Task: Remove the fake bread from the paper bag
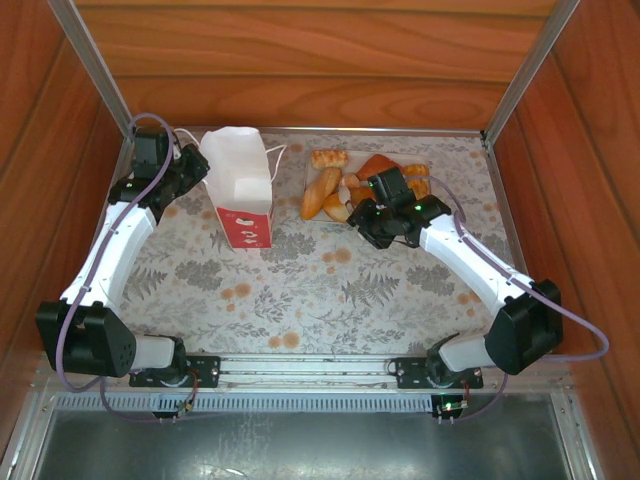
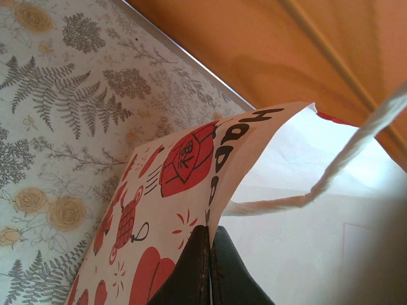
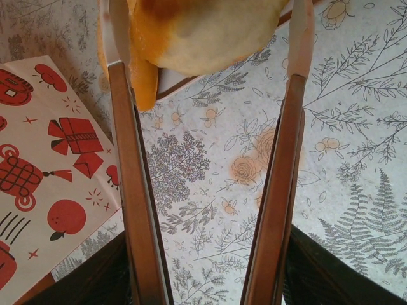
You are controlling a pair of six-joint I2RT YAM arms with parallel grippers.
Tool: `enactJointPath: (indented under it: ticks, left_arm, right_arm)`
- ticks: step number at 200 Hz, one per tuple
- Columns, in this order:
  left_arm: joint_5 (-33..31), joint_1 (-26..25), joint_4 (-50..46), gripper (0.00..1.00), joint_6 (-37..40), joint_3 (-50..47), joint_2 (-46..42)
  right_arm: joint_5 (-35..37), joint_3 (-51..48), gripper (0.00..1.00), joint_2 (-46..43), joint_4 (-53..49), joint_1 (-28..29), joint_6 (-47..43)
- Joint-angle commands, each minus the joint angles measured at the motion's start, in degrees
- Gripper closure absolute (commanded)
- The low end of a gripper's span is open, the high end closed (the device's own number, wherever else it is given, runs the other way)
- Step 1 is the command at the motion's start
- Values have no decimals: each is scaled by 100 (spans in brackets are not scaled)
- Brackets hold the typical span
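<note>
Right pincer (image 3: 213, 270), half-closed on copper-coloured metal tongs (image 3: 130, 190) bearing a golden toy roll (image 3: 203, 32), is held right of the white-and-red paper bag (image 1: 237, 172) clamped by the shut left pincer (image 2: 208, 254).

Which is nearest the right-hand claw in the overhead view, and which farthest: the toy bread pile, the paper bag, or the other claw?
From the right gripper, holding tongs, in the top view:
1. Fake bread: right beside it, just to its left.
2. Paper bag: further left.
3. Left gripper: farthest, pinching the bag's left edge.
</note>
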Motion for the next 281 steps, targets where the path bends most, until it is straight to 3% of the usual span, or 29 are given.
enactJointPath:
  ticks: [1,201,228,245,281]
  left_arm:
    - [30,33,-78,100,48,24,-158]
    - [-154,79,-99,100,148,107,-22]
    - [-95,150,-99,100,164,245,201]
    - [-92,161,-99,100,181,327,303]
    - [-86,196,-99,100,196,381,422]
  right_arm:
    - [22,4,42,-158,14,-24,-87]
    - [200,-92,41,-630,-391,-24,-152]
    - [293,-151,47,-782,-456,-24,-159]
    - [278,-198,60,-863,-481,-24,-157]
    - [198,-335,61,-973,-549,-28,-158]
